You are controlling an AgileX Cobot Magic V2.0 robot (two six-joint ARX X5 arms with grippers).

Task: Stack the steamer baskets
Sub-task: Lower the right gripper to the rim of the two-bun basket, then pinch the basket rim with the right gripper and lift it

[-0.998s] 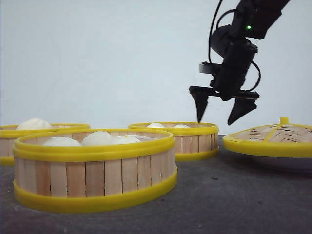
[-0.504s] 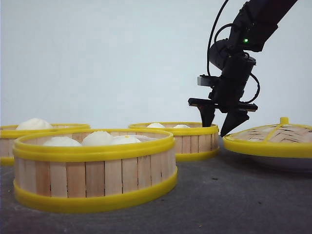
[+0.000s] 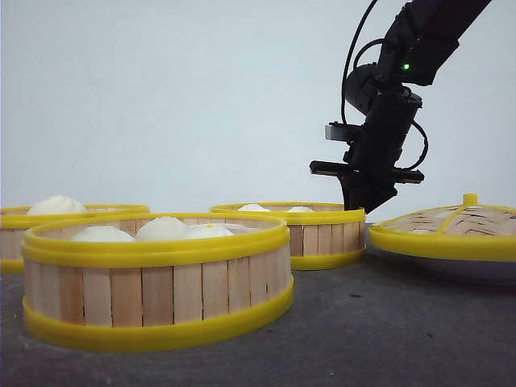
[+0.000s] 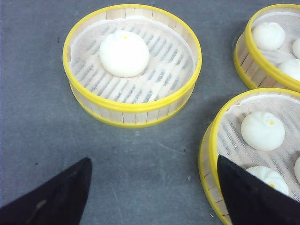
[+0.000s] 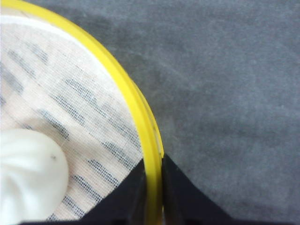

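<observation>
Right wrist view: right end effector (image 5: 153, 176) clenched on rear steamer basket (image 5: 140, 112) rim; left end effector (image 4: 154, 187) released.

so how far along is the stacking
Nothing is stacked yet: all three steamer baskets sit separately on the table. In hand: the right gripper is pinched on the rim of the far basket. The left gripper hangs open. Left: lift it onto another basket, then stack the third.

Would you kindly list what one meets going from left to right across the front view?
Far-left basket → near basket → middle basket with the right gripper closed on its rim → domed lid.
</observation>
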